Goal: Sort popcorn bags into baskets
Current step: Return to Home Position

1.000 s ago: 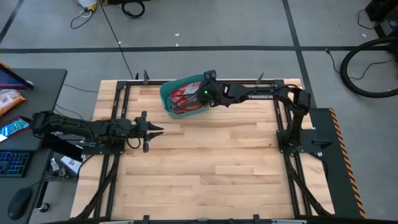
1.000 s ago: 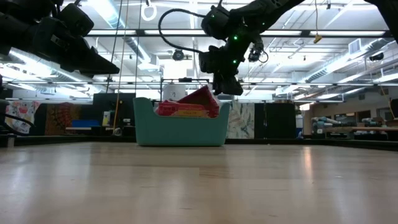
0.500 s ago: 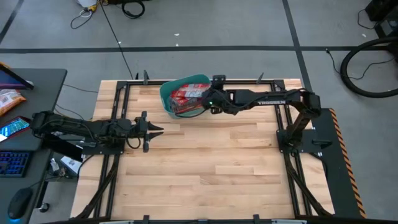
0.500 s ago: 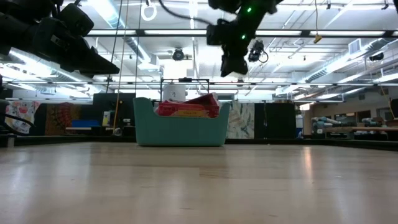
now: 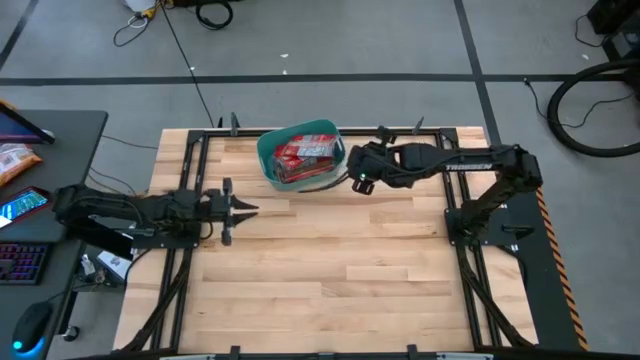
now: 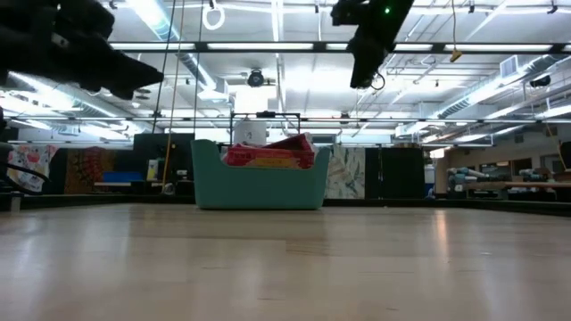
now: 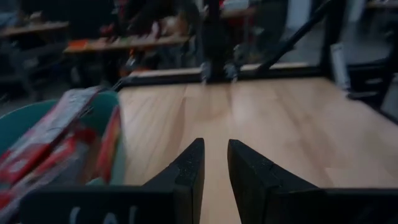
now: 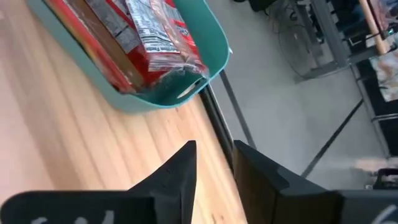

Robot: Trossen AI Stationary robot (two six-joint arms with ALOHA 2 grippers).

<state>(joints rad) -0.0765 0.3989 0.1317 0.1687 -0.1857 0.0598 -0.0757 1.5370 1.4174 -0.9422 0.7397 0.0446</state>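
The teal tub (image 5: 263,160) stands by the table's far edge, seen also in the low view (image 6: 259,187). Several red popcorn packets (image 5: 300,154) lie stacked inside it, their tops showing above the rim (image 6: 268,153). My right gripper (image 5: 356,182) hangs in the air just right of the tub, high above the table (image 6: 361,80). Its fingers are partly open and empty (image 8: 214,149), with the tub's end wall (image 8: 211,37) and packets (image 8: 149,31) ahead of them. My left gripper (image 5: 248,207), slightly open and empty (image 7: 215,149), waits at the table's left-middle. The tub (image 7: 15,127) stands to its far side.
The bare wooden tabletop (image 5: 340,270) spreads over the near and middle parts. A black metal frame (image 5: 190,160) borders the table's sides. A desk with a keyboard and an orange packet (image 5: 15,160) stands off the table's left.
My right gripper has risen from just above the tub's right end and drawn back toward the table's right edge, empty. The red packet that leaned up at that end has dropped lower among the others. My left gripper has drawn back slightly toward the left edge.
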